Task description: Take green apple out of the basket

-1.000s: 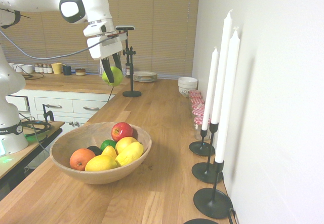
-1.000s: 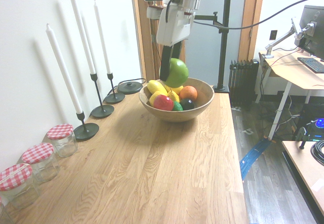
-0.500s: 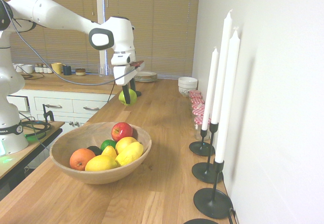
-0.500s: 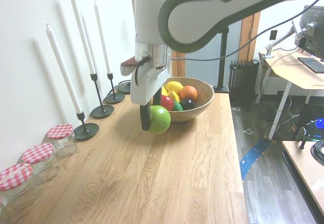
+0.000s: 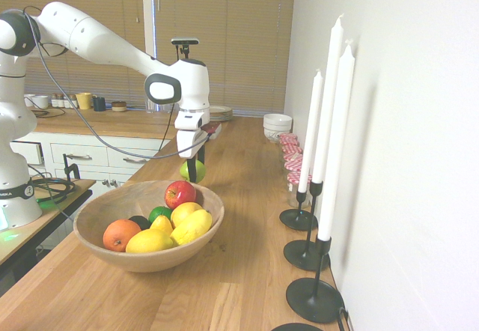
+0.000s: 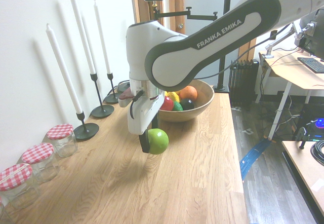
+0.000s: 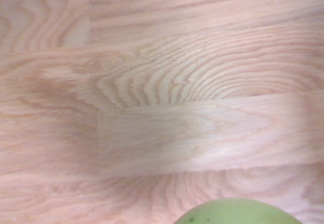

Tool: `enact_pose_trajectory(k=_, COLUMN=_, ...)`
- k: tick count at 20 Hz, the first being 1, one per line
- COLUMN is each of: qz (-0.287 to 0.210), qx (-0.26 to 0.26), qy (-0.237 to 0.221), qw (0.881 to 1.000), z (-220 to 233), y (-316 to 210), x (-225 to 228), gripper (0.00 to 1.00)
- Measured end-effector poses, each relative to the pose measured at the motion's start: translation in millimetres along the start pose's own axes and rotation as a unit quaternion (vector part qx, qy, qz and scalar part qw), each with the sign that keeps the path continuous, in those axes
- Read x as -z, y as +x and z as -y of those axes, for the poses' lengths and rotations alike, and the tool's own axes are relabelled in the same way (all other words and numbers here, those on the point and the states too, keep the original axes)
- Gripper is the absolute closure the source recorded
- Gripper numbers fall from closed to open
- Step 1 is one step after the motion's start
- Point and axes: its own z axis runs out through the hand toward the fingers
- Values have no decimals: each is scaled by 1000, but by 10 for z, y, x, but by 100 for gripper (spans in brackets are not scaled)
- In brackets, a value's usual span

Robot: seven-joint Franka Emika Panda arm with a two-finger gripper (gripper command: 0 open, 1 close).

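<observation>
Along the bench's wall edge stand the glass jars [image 6: 36, 165] with checked lids and, past them, the tall white candles [image 6: 62, 67] in black holders, all kept well back from the working strip. The bench [image 6: 192, 183] itself is bare plank in front of them, and that open patch looks to be the reason the arm has come here: there is room to set something down without knocking anything.

Over that patch the tool [image 6: 152, 142] hangs low, its dark fingers closed on either side of the green apple [image 6: 158, 141]. The apple is clear of the basket and, as far as I can judge, a little above the wood, not resting on it. The wrist view shows only wood grain below and the apple's green curve [image 7: 238, 213] at the frame's edge.

Further along, towards the bench's far end in this view, sits the basket [image 6: 202, 105], holding the red apple [image 6: 166, 103], the orange [image 6: 189, 92], lemons and a dark fruit. So the apple is out; what remains, I'd say, is lowering and letting go
</observation>
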Motion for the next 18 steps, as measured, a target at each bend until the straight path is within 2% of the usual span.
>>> enact_pose_trajectory(k=6, qz=5, qx=28, qy=-7, qw=1000, z=54, y=-49, x=-129, gripper=100)
enact_pose_trajectory(k=7, qz=7, qx=28, qy=-8, qw=1000, z=53, y=-48, x=-149, gripper=0)
enact_pose_trajectory(k=18, qz=9, qx=22, qy=-13, qw=1000, z=59, y=36, x=-201, gripper=0)
